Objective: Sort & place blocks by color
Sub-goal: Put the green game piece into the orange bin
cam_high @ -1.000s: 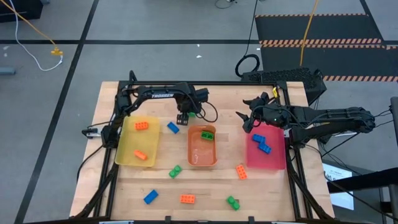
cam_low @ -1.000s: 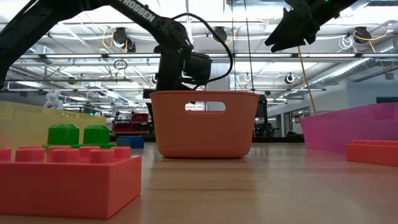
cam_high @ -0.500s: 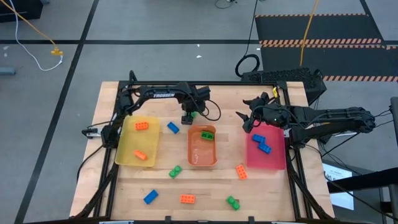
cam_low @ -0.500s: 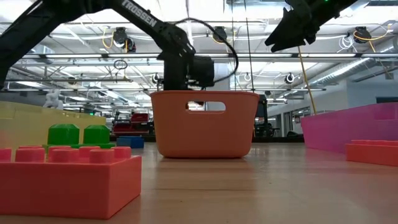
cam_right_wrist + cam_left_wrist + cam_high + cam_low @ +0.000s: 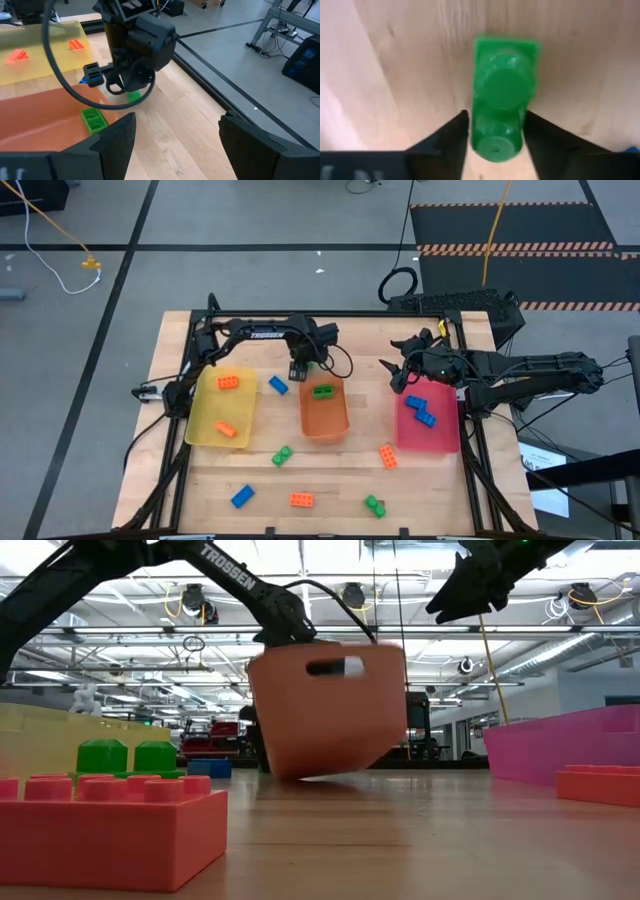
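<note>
Behind orange tray — left gripper jaws clamp green block; right jaws spread.

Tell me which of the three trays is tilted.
The orange tray, the middle one: in the low view it leans with one bottom edge off the table, while the yellow tray and pink tray sit flat.
</note>
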### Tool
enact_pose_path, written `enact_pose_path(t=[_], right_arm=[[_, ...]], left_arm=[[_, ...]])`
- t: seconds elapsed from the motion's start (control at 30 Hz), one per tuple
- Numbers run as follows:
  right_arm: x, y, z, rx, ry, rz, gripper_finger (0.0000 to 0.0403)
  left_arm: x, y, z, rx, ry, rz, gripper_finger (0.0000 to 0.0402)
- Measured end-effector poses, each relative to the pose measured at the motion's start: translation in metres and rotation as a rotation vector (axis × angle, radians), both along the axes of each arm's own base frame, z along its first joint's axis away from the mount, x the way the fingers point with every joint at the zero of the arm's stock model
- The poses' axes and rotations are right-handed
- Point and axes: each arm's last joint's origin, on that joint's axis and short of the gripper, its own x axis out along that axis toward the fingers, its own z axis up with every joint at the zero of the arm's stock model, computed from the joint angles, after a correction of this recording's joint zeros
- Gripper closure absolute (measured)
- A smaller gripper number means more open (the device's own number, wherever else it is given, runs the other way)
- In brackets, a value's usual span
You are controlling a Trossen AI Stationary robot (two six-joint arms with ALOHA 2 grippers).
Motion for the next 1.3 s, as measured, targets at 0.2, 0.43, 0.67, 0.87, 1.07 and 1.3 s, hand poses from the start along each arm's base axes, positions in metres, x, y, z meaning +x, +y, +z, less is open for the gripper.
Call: enact_pose_path(t=[0.2, 0.43, 0.67, 0.87, 1.07, 1.3], right_arm=[[0.000, 0.000, 0.000, 0.001, -0.001, -0.001, 0.0133], [0.000, 0.000, 0.000, -0.001, 0.000, -0.001, 0.0133], [0.000, 0.000, 0.000, -0.001, -0.001, -0.002, 0.0133], [0.000, 0.000, 0.000, 0.000, -0.001, -0.003, 0.0133], [0.000, 0.000, 0.000, 0.006, -0.005, -0.005, 0.0133], [0.000, 0.000, 0.000, 0.008, -0.005, -0.003, 0.0133]], left_arm=[[0.000, 0.000, 0.001, -0.007, -0.004, 0.000, 0.0273], [-0.005, -0.001, 0.005, 0.049, 0.053, -0.006, 0.0242], [-0.009, -0.001, 0.029, 0.083, 0.002, 0.000, 0.0242], [-0.016, -0.003, 0.058, 0.121, -0.067, 0.030, 0.0311], [-0.019, -0.004, 0.070, 0.115, -0.104, 0.030, 0.0382], [-0.014, -0.002, 0.051, 0.068, -0.064, 0.003, 0.0320]])
